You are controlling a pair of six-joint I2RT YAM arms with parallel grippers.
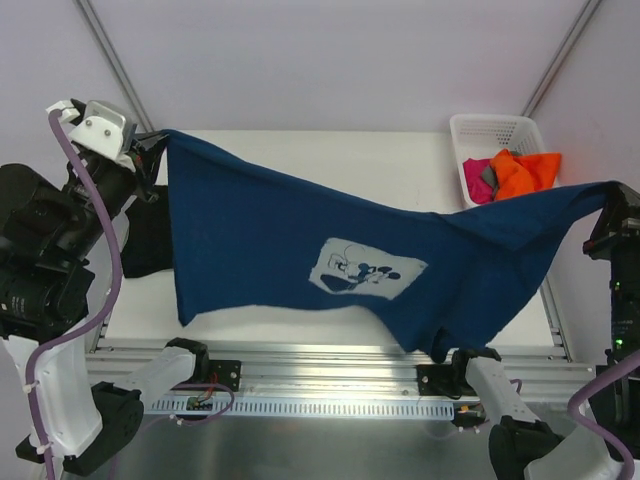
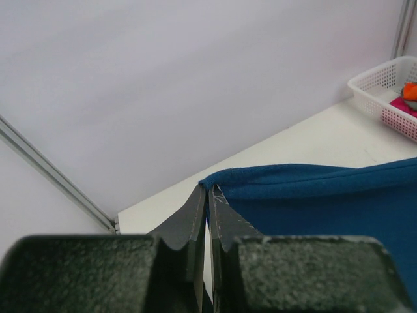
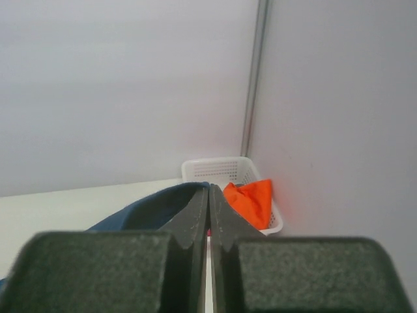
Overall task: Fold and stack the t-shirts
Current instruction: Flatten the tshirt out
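The white counter (image 1: 400,165) fills the middle of the top view, and most of it is covered from sight by the navy blue t-shirt (image 1: 270,240). The shirt is held up off the counter and stretched between the two arms, from about 10 o'clock to about 3 o'clock. Its free cloth sags toward 6 o'clock, and a bunched fold hangs lowest near 5 o'clock. A white printed patch (image 1: 365,268) is seen near the centre of the shirt.

A black t-shirt (image 1: 148,240) lies on the counter at 9 o'clock, partly hidden behind the navy cloth and the left arm.

At about 2 o'clock, in the far corner of the counter, the white lattice basket (image 1: 480,125) is set. An orange t-shirt (image 1: 525,172) is heaped in it and spills over its rim, with a magenta t-shirt (image 1: 475,180) and a scrap of grey cloth (image 1: 488,176) beside it.

The left end effector (image 2: 208,189) is pressed together on the navy shirt's upper corner. The right end effector (image 3: 208,190) is likewise pinched on the shirt's opposite edge.
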